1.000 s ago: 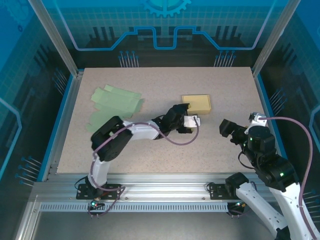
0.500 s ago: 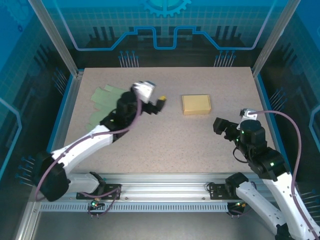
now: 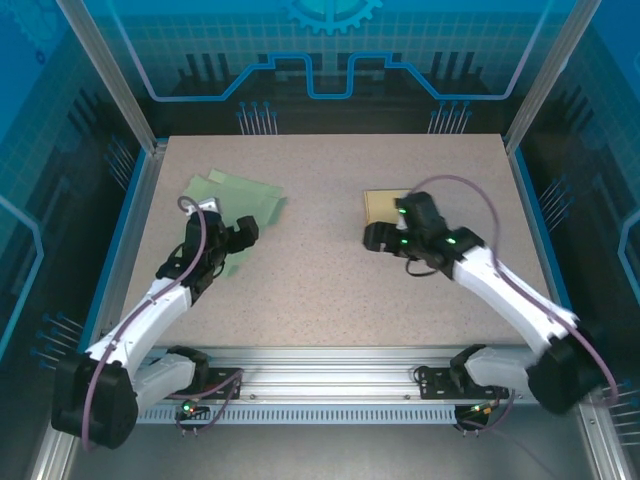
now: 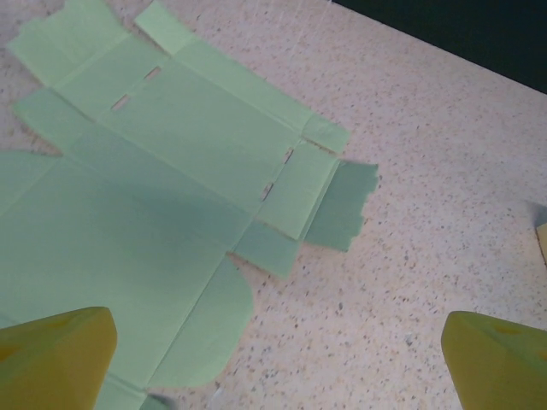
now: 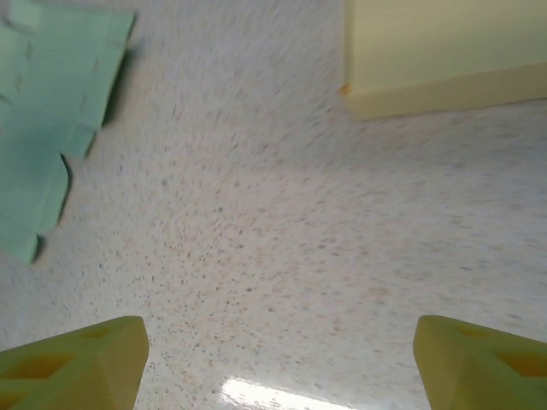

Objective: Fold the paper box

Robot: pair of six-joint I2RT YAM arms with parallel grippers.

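Left gripper [image 3: 243, 232] back over flat green paper sheet [image 3: 235, 200], 10 o'clock | right gripper [image 3: 374, 238] swung beside yellow cardboard box [image 3: 385, 204], 1 o'clock | both spread wide

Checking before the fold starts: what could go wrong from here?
1. The green blank lies flat on the table; the open left jaws above it may skid or crumple it instead of catching an edge.
2. The open right jaws hover beside the yellow box and could nudge it.

Robotics lab work cell. A speckled tabletop [image 3: 330, 300] sits inside aluminium frame posts [image 3: 108, 75] and blue translucent panels [image 3: 330, 60] printed with gear and circuit graphics. The left arm [image 3: 150, 310] and right arm [image 3: 510, 295] are bolted to a slotted rail [image 3: 320, 385].
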